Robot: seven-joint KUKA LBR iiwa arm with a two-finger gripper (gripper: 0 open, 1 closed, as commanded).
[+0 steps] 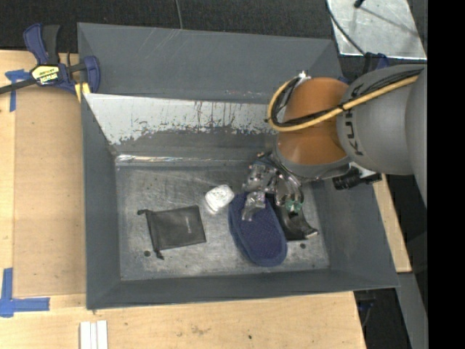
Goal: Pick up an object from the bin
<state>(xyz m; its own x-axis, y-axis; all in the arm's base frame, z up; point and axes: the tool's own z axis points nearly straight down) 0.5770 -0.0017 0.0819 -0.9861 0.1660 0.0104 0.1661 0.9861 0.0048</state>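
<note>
Inside the grey metal bin, the arm's end effector sits low over the 12 o'clock end of a dark blue oval fabric pad, which lies toward 5 o'clock on the bin floor. It appears to touch the pad; whether it is released or clenched cannot be told. A small white crumpled lump lies just beside it at 9 o'clock; a flat dark grey square pouch lies at 8 o'clock. A clean pick likely means gripping the pad's narrow end alone, clear of the lump, then lifting straight up.
</note>
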